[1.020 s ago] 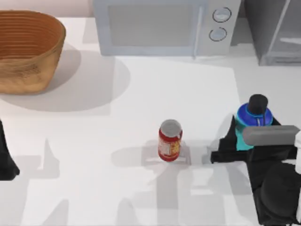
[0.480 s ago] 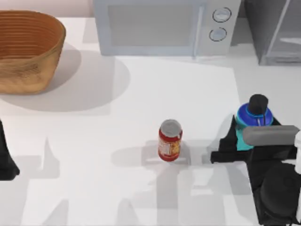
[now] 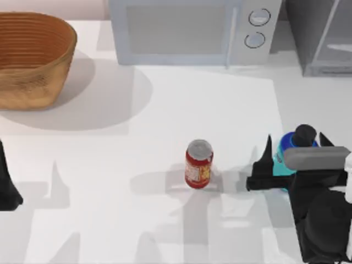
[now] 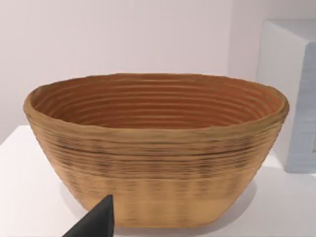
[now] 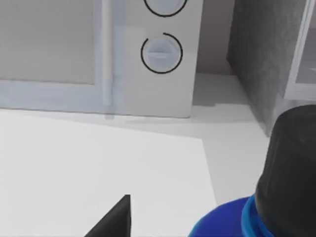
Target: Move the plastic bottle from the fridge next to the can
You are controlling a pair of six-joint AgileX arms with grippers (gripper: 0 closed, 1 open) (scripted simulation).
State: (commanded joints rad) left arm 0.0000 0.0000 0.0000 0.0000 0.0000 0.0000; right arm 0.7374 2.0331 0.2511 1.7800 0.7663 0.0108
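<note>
Squat turquoise plastic bottle with blue shoulder and black cap (image 3: 297, 144) at 3 o'clock of small red cylindrical can (image 3: 198, 164), well apart, right gripper (image 3: 294, 153) fingers straddling it but grip unclear, left gripper (image 3: 6, 187) parked at 9 o'clock.

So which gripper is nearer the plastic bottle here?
Right. The right gripper straddles the plastic bottle, fingers spread apart. The left gripper sits parked at the table's far left edge.

The white table (image 3: 165, 110) carries a wicker basket (image 3: 30, 58), microwave (image 3: 192, 30), fridge (image 3: 322, 38), can (image 3: 198, 164) and plastic bottle (image 3: 287, 148).
</note>
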